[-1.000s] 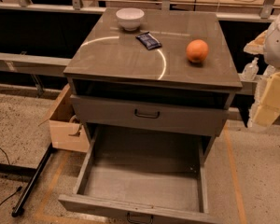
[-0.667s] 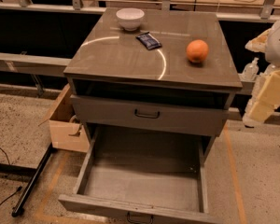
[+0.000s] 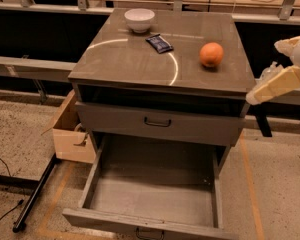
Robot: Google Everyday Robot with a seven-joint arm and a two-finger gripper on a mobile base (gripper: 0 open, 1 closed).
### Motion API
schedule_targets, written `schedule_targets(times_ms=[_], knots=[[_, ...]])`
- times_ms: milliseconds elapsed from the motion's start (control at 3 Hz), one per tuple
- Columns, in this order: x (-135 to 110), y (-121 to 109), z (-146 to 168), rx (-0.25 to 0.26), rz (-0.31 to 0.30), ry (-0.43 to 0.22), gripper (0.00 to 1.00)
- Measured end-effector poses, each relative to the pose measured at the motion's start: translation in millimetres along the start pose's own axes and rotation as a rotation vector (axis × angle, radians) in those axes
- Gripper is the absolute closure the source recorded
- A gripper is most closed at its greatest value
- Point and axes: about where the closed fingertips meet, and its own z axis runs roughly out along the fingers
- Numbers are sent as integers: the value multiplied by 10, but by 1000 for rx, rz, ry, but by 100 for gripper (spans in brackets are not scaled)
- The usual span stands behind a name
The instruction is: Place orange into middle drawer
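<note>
The orange (image 3: 211,54) sits on the right part of the grey cabinet top (image 3: 125,59), round and bright. The middle drawer (image 3: 155,196) is pulled out wide open at the bottom front, its grey floor bare and a small dark handle (image 3: 150,232) on its low front panel. My gripper (image 3: 272,86), cream-coloured, hangs off the cabinet's right edge, tilted with its tip towards the cabinet corner. It is to the right of and higher than the orange, apart from it, and holds nothing I can see.
A white bowl (image 3: 139,19) and a dark blue snack packet (image 3: 159,43) lie on the cabinet top. A closed drawer front with a black handle (image 3: 157,122) sits above the open drawer. A cardboard box (image 3: 70,131) and a black pole (image 3: 35,194) are at the left on the floor.
My gripper has swung up from hanging nearly vertical to a tilt, with its tip closer to the cabinet's right edge. The orange and the drawers have not moved.
</note>
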Motion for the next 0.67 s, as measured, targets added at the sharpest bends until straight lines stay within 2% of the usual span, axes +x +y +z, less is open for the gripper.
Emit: schedule_targets(times_ms=[333, 667], knots=[[-152, -423, 206, 96, 32, -86, 0], [-197, -459, 236, 111, 24, -92, 0]])
